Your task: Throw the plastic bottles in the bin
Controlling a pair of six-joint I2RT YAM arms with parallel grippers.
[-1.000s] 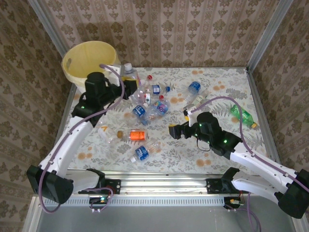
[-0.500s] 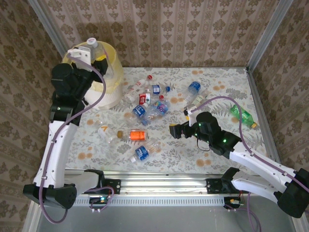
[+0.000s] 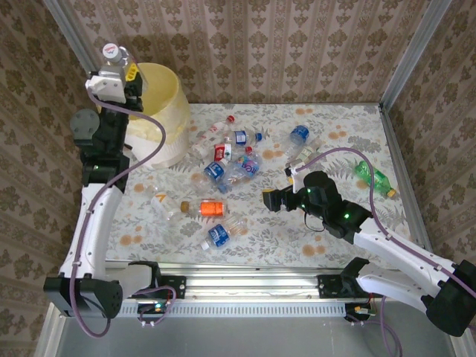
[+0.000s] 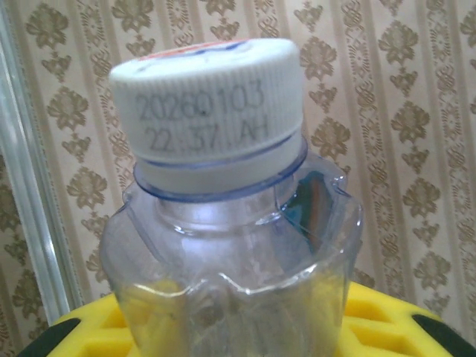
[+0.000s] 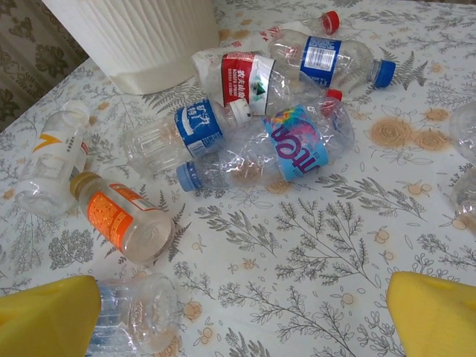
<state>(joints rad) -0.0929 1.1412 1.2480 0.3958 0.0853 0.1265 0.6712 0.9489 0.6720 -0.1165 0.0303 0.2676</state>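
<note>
The right gripper [image 3: 269, 201], lower centre-right of the top view, has its fingers spread wide and empty above the table [image 3: 335, 245]. Mid-frame, the plastic bottles [image 3: 230, 160] lie scattered, with a green bottle [image 3: 374, 178] apart at right. Upper left stands the bin [image 3: 167, 111]. The left gripper [image 3: 117, 68] is raised at its left rim, clamped on a white-capped bottle [image 4: 223, 223]. Whether that bottle is over the opening is unclear.

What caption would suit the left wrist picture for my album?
Clear bottle with a white cap, gripped between yellow fingers, patterned wallpaper behind.
</note>
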